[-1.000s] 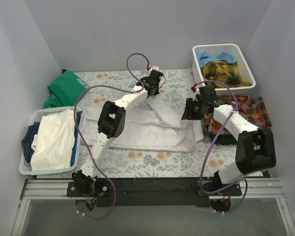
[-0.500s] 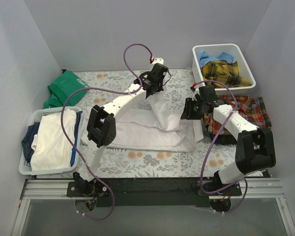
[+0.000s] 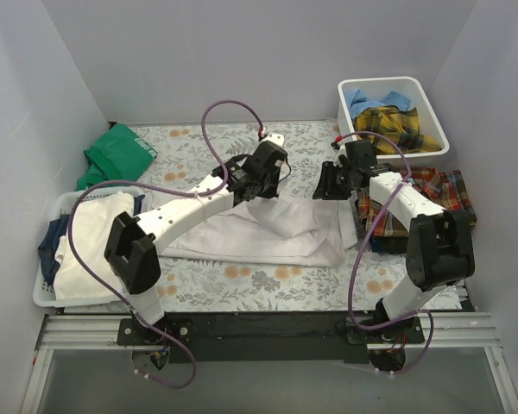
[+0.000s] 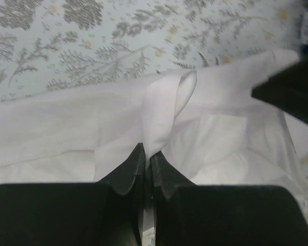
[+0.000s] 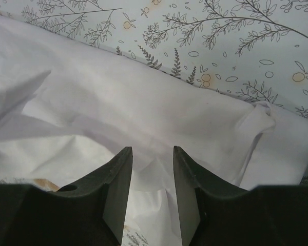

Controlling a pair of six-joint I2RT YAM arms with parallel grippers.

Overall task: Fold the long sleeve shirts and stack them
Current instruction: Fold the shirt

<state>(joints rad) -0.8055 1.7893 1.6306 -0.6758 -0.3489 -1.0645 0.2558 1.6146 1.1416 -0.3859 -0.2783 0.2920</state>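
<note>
The large white shirt [image 3: 276,235] lies spread across the middle of the floral table cover. My left gripper [image 3: 252,191] is shut on a pinched fold of the white shirt [image 4: 161,110], lifting it well above the rest; its tips [image 4: 148,151] are closed together. My right gripper [image 3: 326,186] hovers at the shirt's far right edge. It is open [image 5: 153,154] over the white cloth [image 5: 143,97] and holds nothing. The red-orange-navy plaid shirt [image 3: 432,191] lies at the right. The yellow-dark plaid shirt [image 3: 399,128] and the light blue shirt [image 3: 365,98] sit in a bin.
A white bin [image 3: 439,145] stands at the back right. A white basket [image 3: 45,293] at the left holds white and dark blue cloth. A green cloth [image 3: 116,151] lies at the back left. Grey walls close in three sides.
My left gripper has come nearer and higher, still holding the white cloth, and its elbow swung left. The raised bulge of shirt has risen. My right gripper moved slightly farther back.
</note>
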